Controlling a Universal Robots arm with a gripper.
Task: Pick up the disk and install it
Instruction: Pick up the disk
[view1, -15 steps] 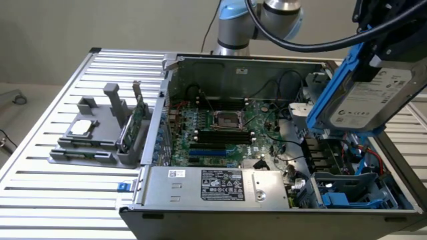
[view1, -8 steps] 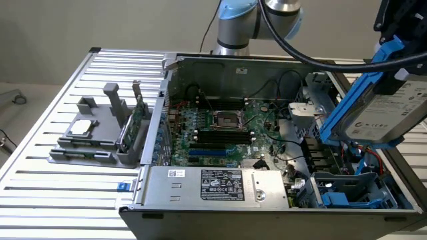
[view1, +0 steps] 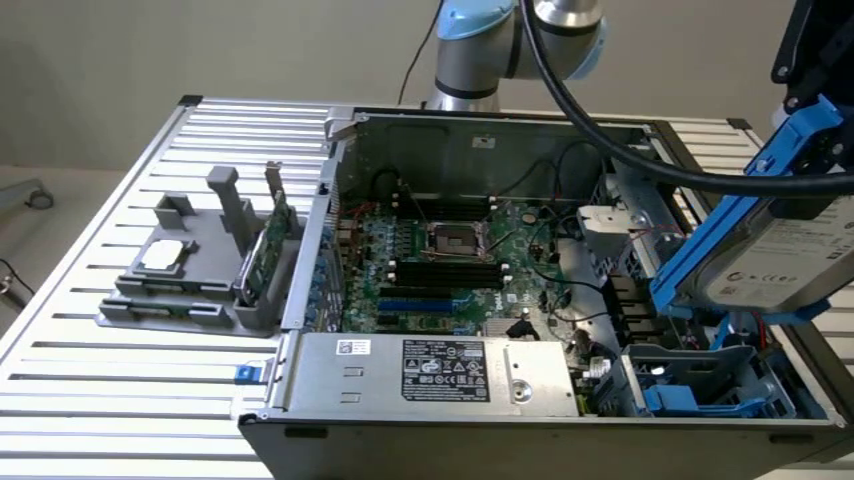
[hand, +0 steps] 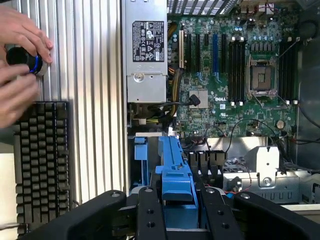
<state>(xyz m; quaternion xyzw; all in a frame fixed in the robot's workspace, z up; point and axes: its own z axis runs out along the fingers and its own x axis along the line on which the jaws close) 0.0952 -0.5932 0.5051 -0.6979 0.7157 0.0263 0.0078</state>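
The disk (view1: 787, 250) is clamped by its blue carrier (hand: 175, 170) in the gripper (hand: 180, 212), above the drive bay (view1: 701, 385). It is best squared to the bay, clear of cables (hand: 160, 106).

Slatted aluminium bench (view1: 80, 400); open computer case (view1: 481, 125), motherboard (view1: 441, 270) exposed, labelled power supply (view1: 441, 372); grey fixture (view1: 174, 290) alongside, carrying silver processor chip (view1: 163, 256), upright green circuit card (view1: 274, 240); black keyboard (hand: 40, 160).

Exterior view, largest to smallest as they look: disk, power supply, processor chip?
1-2, unranked: disk and power supply look alike; disk is nearer the camera and cut off at the edge.
3: processor chip.
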